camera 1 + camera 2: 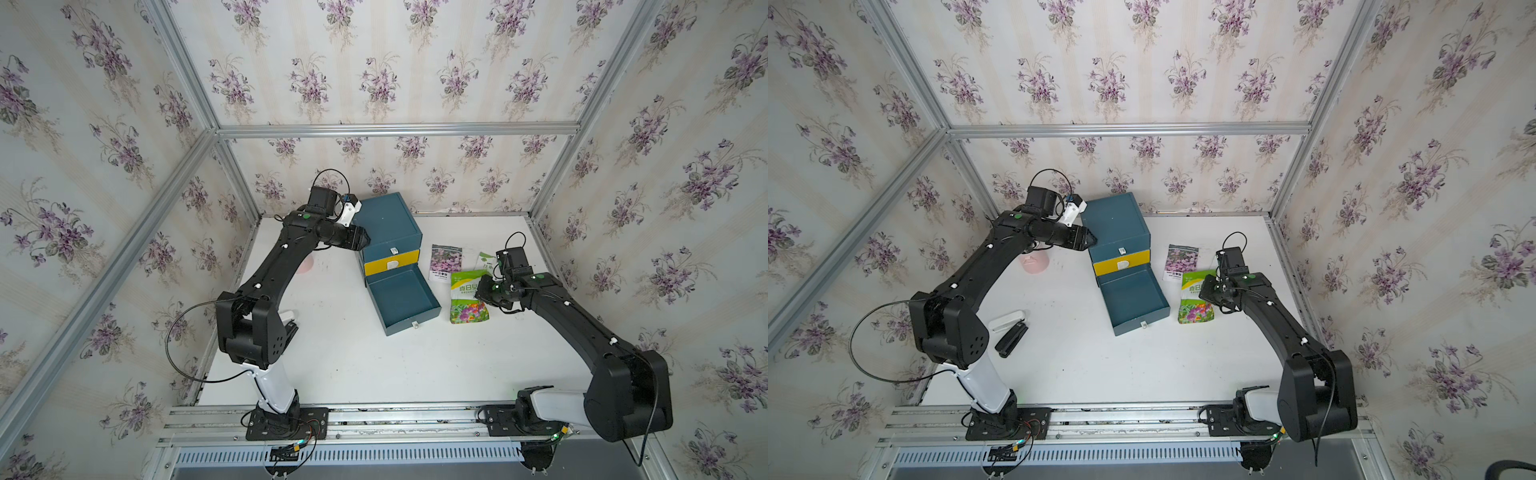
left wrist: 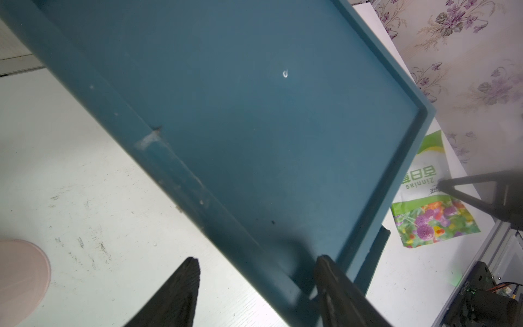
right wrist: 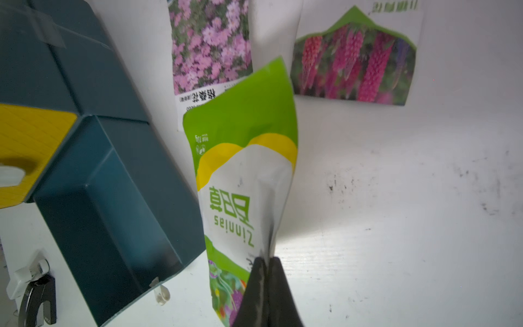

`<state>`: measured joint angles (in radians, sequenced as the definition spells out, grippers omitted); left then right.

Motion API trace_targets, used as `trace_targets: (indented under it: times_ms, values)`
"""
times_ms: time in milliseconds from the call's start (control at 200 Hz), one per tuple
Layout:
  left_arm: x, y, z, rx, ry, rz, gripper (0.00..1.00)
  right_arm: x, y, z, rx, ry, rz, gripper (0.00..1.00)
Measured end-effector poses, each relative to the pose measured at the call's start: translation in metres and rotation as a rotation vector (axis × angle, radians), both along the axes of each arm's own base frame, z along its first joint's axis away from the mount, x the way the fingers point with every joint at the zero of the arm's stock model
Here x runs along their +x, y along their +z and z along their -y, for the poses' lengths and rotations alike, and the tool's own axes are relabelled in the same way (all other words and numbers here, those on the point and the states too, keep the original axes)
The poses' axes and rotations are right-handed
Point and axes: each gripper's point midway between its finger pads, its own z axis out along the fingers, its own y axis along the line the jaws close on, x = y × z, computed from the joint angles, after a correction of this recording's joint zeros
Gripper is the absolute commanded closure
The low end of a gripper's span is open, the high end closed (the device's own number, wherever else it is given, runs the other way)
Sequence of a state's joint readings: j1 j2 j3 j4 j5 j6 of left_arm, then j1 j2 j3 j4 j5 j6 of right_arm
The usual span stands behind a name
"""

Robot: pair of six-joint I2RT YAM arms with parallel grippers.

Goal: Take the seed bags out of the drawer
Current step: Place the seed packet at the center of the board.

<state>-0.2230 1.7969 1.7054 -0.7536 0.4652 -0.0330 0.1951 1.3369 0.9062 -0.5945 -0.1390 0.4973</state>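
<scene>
The green bag (image 1: 468, 297), right of centre in both top views and just right of the empty drawer (image 1: 401, 297), is pinched by one edge in the right jaws. So thin a hold on glossy film could slip and drop it onto the drawer's rim or the pink bag (image 1: 446, 258) just above. The left jaws stand spread astride the cabinet's (image 1: 388, 220) left edge, where a nudge might shift it.
</scene>
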Motion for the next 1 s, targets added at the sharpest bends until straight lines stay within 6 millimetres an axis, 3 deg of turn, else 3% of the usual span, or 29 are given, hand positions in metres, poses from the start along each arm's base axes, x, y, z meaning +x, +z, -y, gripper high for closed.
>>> trace_targets:
  times_ms: [285,565,809,999]
  values:
    - [0.000,0.000,0.000,-0.001,-0.001,-0.001,0.32,-0.011,-0.035,0.002,-0.030,0.020,-0.101,1.00]
    - [0.001,-0.001,0.001,-0.005,-0.004,-0.002,0.32,-0.014,-0.054,0.011,-0.088,0.010,-0.157,1.00]
    - [0.001,-0.001,0.002,-0.005,-0.004,-0.002,0.32,-0.015,-0.065,0.017,-0.123,0.004,-0.191,0.91]
    - [0.002,-0.001,0.002,-0.006,-0.005,-0.002,0.32,-0.017,-0.070,0.022,-0.151,0.000,-0.207,0.77]
